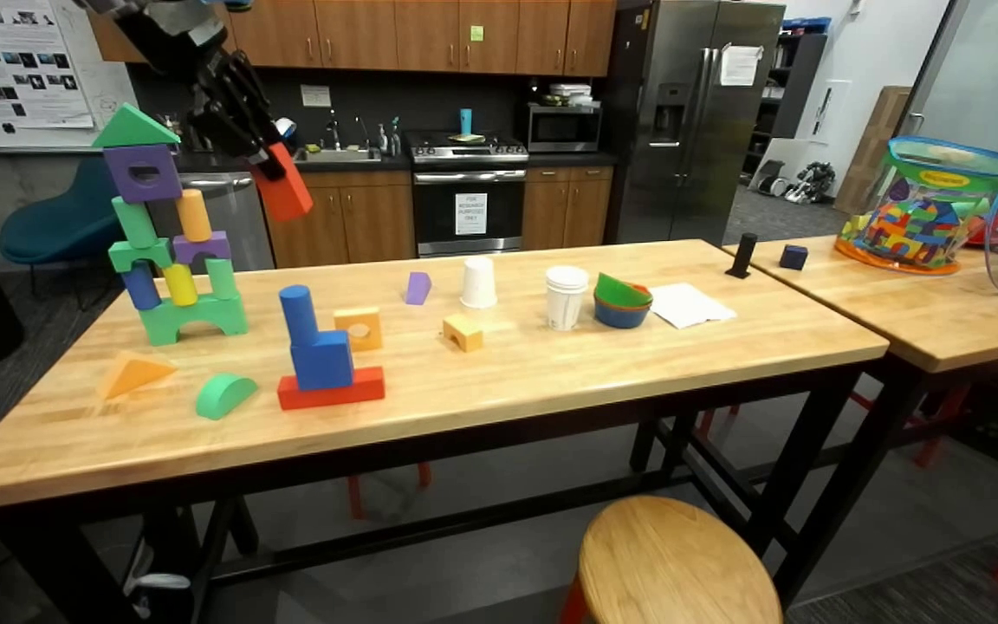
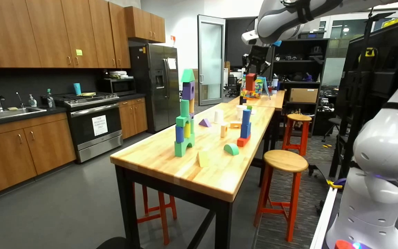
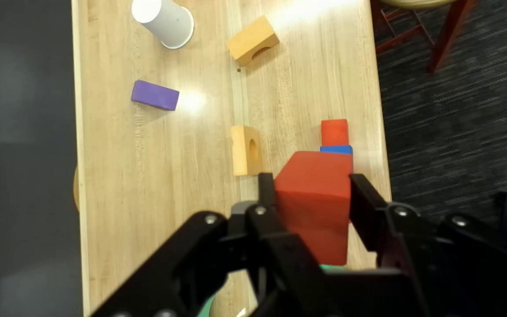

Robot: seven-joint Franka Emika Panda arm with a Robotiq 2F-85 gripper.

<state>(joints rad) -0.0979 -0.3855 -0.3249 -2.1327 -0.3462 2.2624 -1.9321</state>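
My gripper (image 3: 310, 187) is shut on a red block (image 3: 313, 207), one finger against each side. In both exterior views the red block (image 1: 288, 191) hangs well above the wooden table. Beneath it in the wrist view, and partly hidden by it, is a small stack. In an exterior view that stack shows a blue cylinder (image 1: 298, 315) on a blue block (image 1: 323, 361), which rests on a long red block (image 1: 332, 389). Beside it rises a tall tower of several colored blocks, from a green arch (image 1: 197, 310) up to a purple block (image 2: 186, 90) and a green triangle (image 2: 187, 75).
Loose on the table (image 2: 157, 159) lie a purple wedge (image 3: 155, 94), a yellow arch (image 3: 252, 40), a yellow block with a hole (image 3: 240, 150), a green half-round (image 1: 226, 396) and an orange triangle (image 1: 137, 373). Farther along are white cups (image 1: 479, 283) and bowls (image 1: 622, 314).
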